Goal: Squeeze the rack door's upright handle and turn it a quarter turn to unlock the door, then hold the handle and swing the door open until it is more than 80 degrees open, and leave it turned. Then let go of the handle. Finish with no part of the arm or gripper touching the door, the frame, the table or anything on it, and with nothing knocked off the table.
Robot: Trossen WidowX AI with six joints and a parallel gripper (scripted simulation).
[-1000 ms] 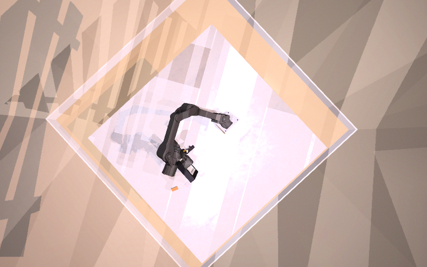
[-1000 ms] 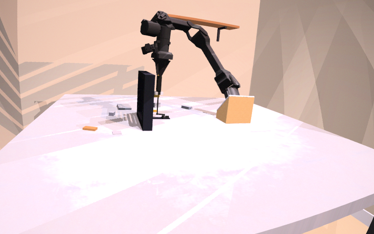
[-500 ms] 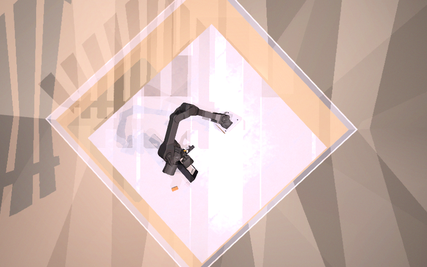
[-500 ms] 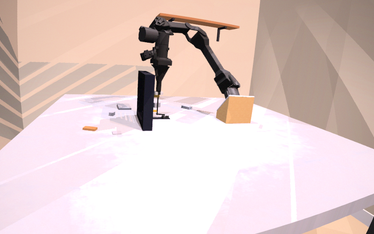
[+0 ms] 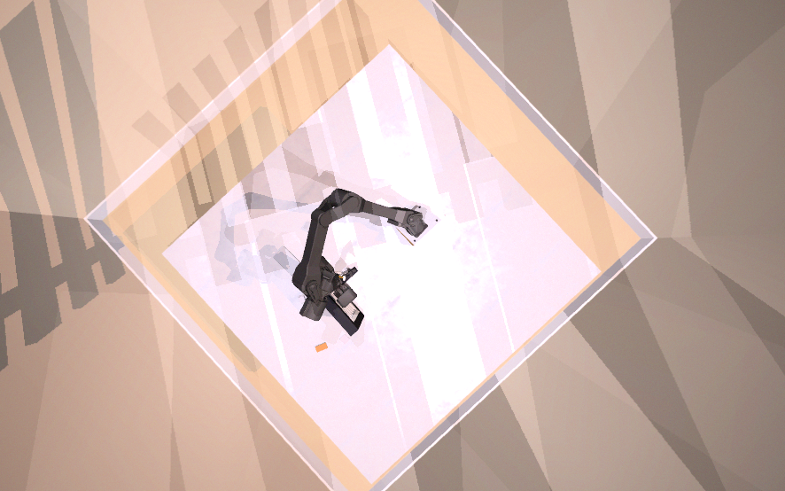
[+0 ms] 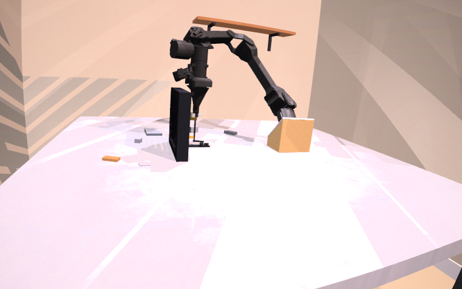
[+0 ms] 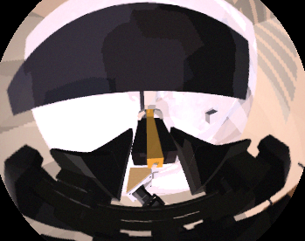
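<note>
The handle [image 7: 154, 140] sits between the open fingers [image 6: 198, 96], a gap on either side

Your arm [image 5: 317, 244] [image 6: 259, 70] is matte charcoal to near-black, built from long, slightly tapering links with faceted, angular housings and rounded caps at the joints, plus a stubby cylinder at the wrist end. Your gripper [image 6: 197, 100] [image 7: 151, 130] is the same dark colour, its fingers wedge-shaped and narrowing to slim tips, with a curved black body behind them in the wrist view; you can see a small, blocky black part [image 6: 180, 74] jutting from the wrist.
</note>
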